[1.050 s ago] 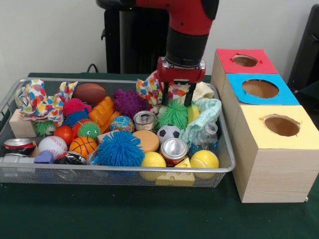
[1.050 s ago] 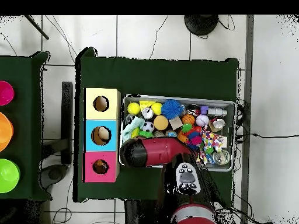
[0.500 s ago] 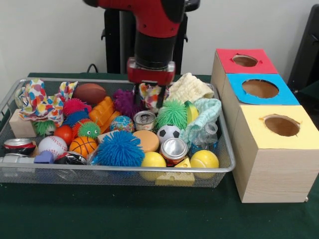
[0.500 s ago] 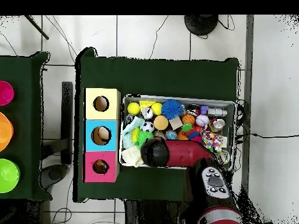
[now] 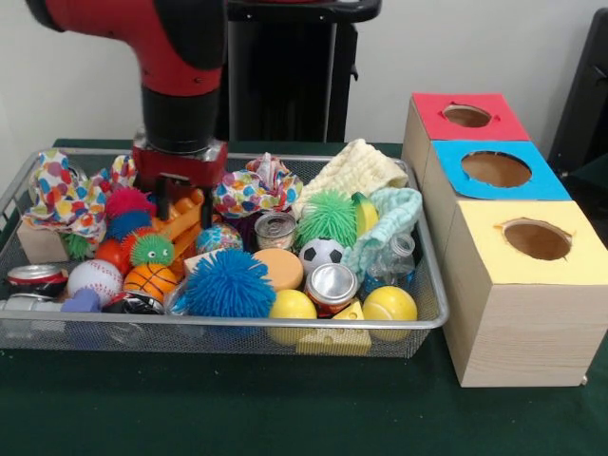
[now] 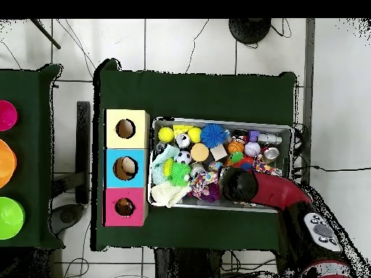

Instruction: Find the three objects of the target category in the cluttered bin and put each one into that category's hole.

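My gripper (image 5: 181, 207) hangs open low over the left half of the wire bin (image 5: 237, 324), its fingers straddling an orange ridged toy (image 5: 182, 228). Nothing is held. A colourful patterned cloth (image 5: 249, 188) lies just right of it, and pink and green spiky balls (image 5: 150, 249) sit to its left and front. Cans (image 5: 275, 230) (image 5: 331, 285), a soccer ball (image 5: 321, 255), a big blue spiky ball (image 5: 228, 283) and a green one (image 5: 330, 217) fill the middle. In the overhead view the red arm (image 6: 264, 190) covers the gripper.
Three boxes with round holes stand right of the bin: red (image 5: 494, 103), blue (image 5: 546, 179), yellow (image 5: 503, 294). Yellow balls (image 5: 389, 304), a basketball (image 5: 152, 280), a baseball (image 5: 95, 277), a plastic bottle (image 5: 394, 258) and knitted cloths (image 5: 356, 169) also crowd the bin.
The arm has swept from the bin's right side to its left. The patterned cloth shifted left with it and now lies bunched mid-bin. The brown football is now hidden behind the gripper.
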You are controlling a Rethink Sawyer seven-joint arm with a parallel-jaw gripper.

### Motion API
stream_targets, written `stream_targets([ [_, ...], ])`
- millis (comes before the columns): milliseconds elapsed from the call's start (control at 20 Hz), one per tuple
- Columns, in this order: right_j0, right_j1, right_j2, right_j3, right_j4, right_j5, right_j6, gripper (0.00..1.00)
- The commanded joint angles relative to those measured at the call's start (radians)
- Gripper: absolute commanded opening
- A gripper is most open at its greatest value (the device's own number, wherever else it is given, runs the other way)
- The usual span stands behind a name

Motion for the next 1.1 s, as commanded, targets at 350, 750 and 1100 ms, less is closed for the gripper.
stream_targets([
  [350, -0.12, 0.127, 0.204, -0.262, -0.137, 0.173, -0.276, 1.0],
  [750, -0.173, 0.157, 0.279, -0.373, -0.196, 0.268, -0.356, 1.0],
  [1100, -0.126, 0.103, 0.253, -0.176, -0.225, 0.143, -0.121, 1.0],
])
